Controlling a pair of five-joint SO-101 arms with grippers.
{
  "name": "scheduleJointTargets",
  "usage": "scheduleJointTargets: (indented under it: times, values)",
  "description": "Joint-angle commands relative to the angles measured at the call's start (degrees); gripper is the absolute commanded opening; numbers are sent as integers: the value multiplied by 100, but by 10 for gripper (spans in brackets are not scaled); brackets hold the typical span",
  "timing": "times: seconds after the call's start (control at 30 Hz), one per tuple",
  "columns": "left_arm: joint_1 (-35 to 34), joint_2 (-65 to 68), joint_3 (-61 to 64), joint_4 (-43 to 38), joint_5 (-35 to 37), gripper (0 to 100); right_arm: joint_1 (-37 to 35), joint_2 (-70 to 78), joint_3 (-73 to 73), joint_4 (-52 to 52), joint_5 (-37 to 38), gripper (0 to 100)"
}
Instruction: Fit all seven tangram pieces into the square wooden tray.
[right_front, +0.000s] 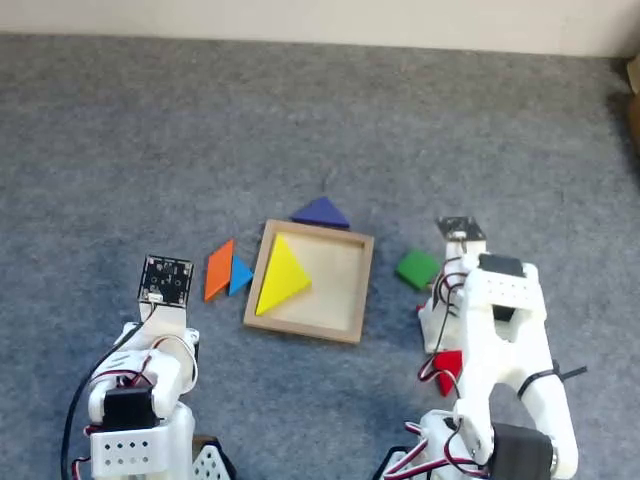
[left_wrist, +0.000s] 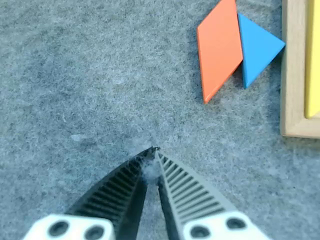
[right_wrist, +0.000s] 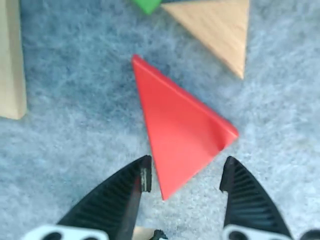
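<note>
tray (right_front: 335, 285) sits between the arms, holding only the yellow triangle (right_front: 280, 275). red triangle (right_wrist: 180, 125) lies flat nearby, one corner inside the right gripper (right_wrist: 186, 172), which stands open, apparently lined up for pickup. left gripper (left_wrist: 152, 155) closed, empty, clear of the pieces.

Pieces around the tray (right_front: 335, 292)
Large triangle (right_front: 280, 275) inside; parallelogram (right_front: 219, 269) and small triangle (right_front: 239, 275) touching, left of it; third triangle (right_front: 321, 212) behind; square (right_front: 417, 269) to its right.
</note>
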Motion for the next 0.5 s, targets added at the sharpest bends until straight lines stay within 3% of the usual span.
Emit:
scheduleJointTargets:
  times: [0.0,0.17,0.33,0.47]
  values:
    - [-4,-4,40,18,-18,7,-101,-171,-391,163,70,217]
    - [-4,-4,40,18,-18,7,-66,-171,-391,119,97,224]
    - [-4,-4,40,18,-18,7,-57,-163,-391,119,97,354]
    - [-4,-4,40,18,-18,7,-75,-163,-391,110,97,372]
